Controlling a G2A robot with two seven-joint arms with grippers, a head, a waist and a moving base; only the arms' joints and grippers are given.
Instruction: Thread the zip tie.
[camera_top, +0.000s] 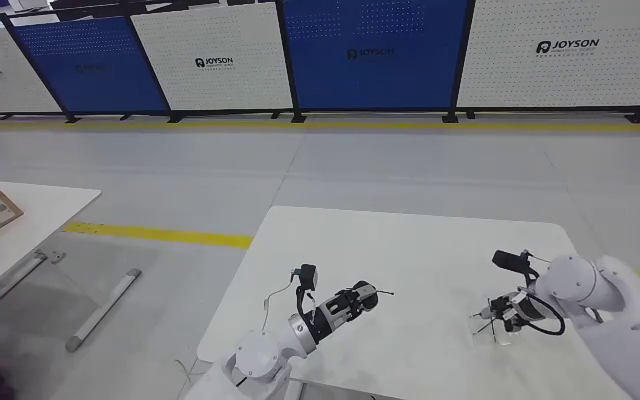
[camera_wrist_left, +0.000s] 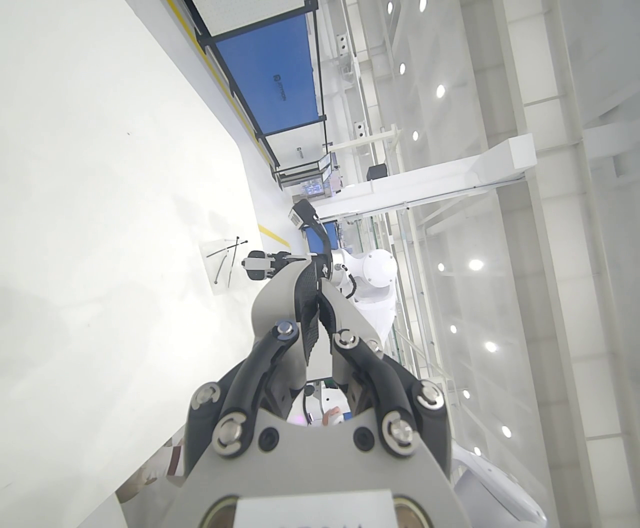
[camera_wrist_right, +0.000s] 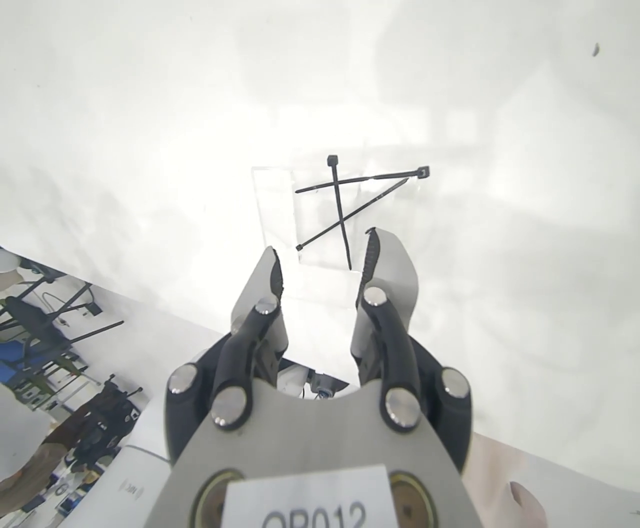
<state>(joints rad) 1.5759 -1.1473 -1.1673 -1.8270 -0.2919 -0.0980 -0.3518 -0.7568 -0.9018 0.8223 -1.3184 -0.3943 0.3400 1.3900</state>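
Observation:
My left gripper (camera_top: 362, 297) hovers over the near left part of the white table (camera_top: 400, 250). Its fingers (camera_wrist_left: 306, 300) are pressed together, and a thin black zip tie (camera_top: 384, 293) sticks out of the tip toward the right. Three more black zip ties (camera_wrist_right: 340, 210) lie crossed on a small clear tray (camera_wrist_right: 275, 210) near the table's right side, also seen as zip ties (camera_wrist_left: 226, 256) from the left wrist. My right gripper (camera_wrist_right: 322, 242) hangs just above and short of that tray, open, with nothing between its fingers; the right gripper (camera_top: 497, 318) sits beside the tray (camera_top: 488, 328).
The tabletop between the two arms is bare white. The table's near edge runs close under both arms. Beyond the far edge are a grey floor with a yellow line and blue and white partition panels (camera_top: 370, 50).

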